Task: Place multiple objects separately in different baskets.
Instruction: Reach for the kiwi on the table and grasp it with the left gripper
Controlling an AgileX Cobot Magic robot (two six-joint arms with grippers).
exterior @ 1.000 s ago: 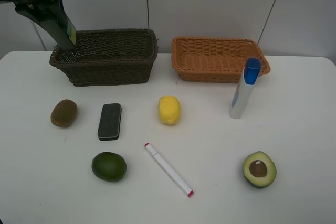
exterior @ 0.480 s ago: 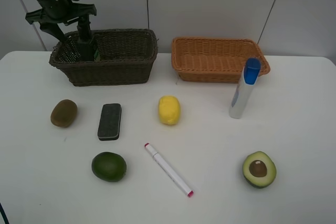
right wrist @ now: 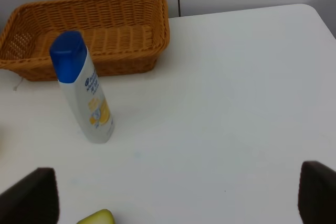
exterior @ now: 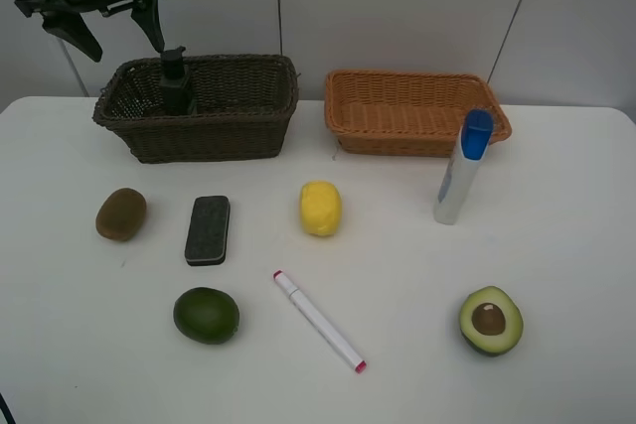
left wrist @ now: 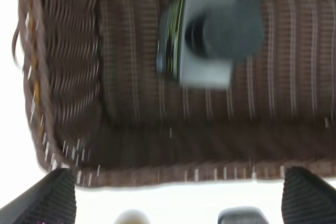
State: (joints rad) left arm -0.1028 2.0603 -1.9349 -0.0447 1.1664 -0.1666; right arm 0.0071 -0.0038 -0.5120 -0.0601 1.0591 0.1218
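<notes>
The dark green pump bottle [exterior: 176, 83] stands upright inside the dark brown basket [exterior: 238, 121]; from above it shows in the left wrist view [left wrist: 210, 35], blurred. My left gripper [exterior: 106, 22] is open and empty above the basket's left end. On the table lie the kiwi [exterior: 120, 213], black eraser [exterior: 207, 230], lemon [exterior: 320, 209], whole avocado [exterior: 206, 315], marker [exterior: 318, 321] and halved avocado [exterior: 491, 321]. The blue-capped tube [exterior: 461, 168] stands in front of the orange-tan basket [exterior: 368, 116], also in the right wrist view [right wrist: 84, 90]. My right gripper [right wrist: 173, 203] is open, its fingertips at the frame's corners.
The orange-tan basket [right wrist: 84, 30] holds nothing. The white table [exterior: 556, 245] has a curved right edge. A grey panelled wall stands behind the baskets.
My left gripper lowered the pump bottle into the dark brown basket, let go of it and rose, open. The bottle now stands alone in the basket.
</notes>
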